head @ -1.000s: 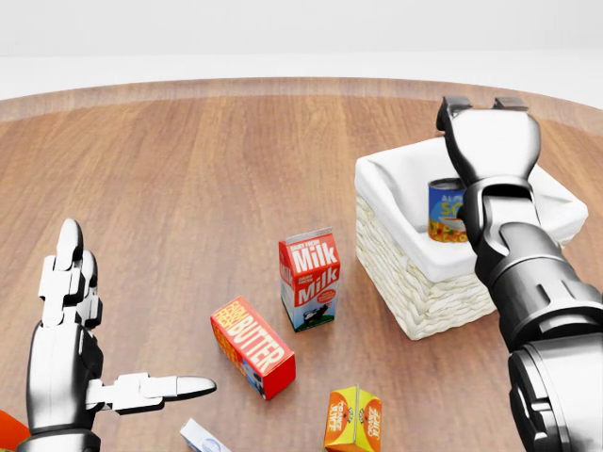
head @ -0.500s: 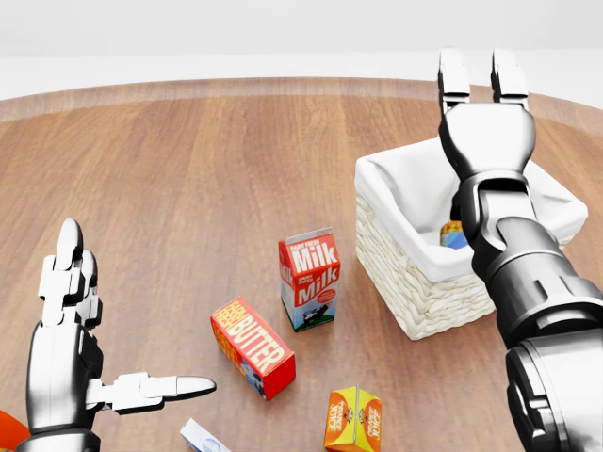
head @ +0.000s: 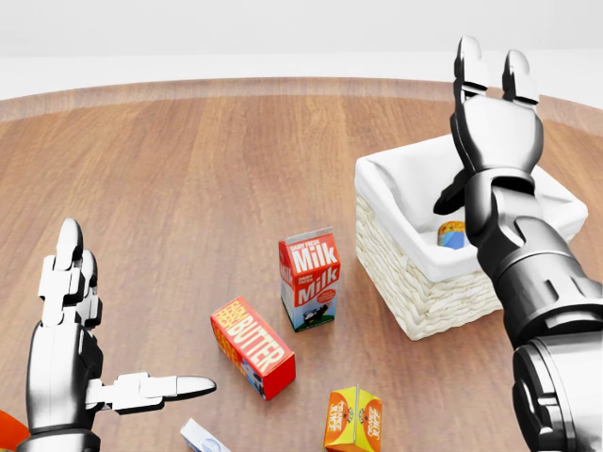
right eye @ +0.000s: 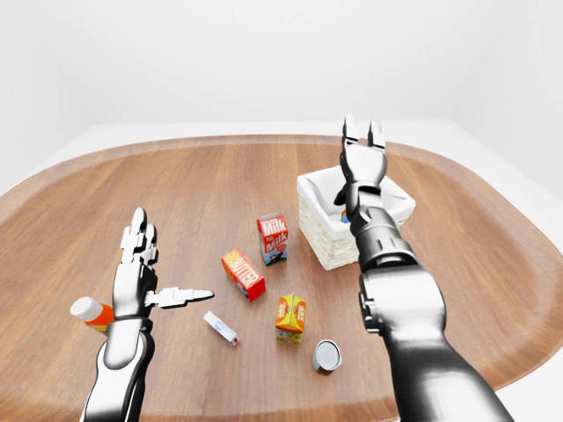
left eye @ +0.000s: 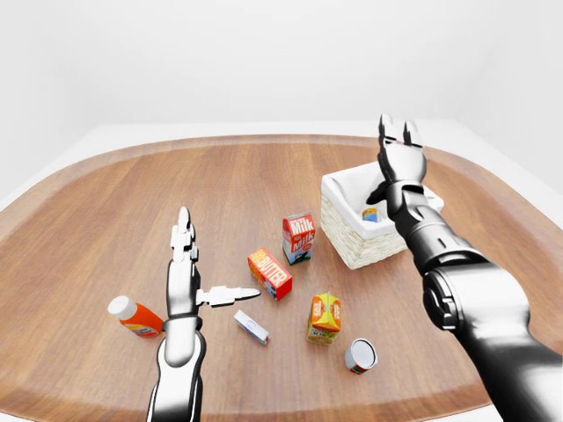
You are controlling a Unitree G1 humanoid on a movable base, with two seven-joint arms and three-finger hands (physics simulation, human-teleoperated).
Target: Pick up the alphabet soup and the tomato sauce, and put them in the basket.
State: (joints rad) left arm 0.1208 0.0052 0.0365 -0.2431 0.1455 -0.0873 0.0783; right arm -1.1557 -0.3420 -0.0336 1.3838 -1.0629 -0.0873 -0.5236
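Above the white-lined wicker basket (head: 429, 282), right hand (head: 494, 127) raised with fingers spread, empty. Inside the basket, alphabet soup can (head: 452, 234) partly visible. Well to the basket's lower left, tomato sauce can (left eye: 360, 355) lying beside an orange carton (left eye: 324, 317). Left hand (left eye: 185, 281) spread open, empty.

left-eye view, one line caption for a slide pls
Open right robot hand above the basket holding one can; another can lies on the table.

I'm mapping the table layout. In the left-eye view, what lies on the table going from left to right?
Orange bottle → left hand → small white box → butter box → milk carton → orange juice carton → grey can → basket.
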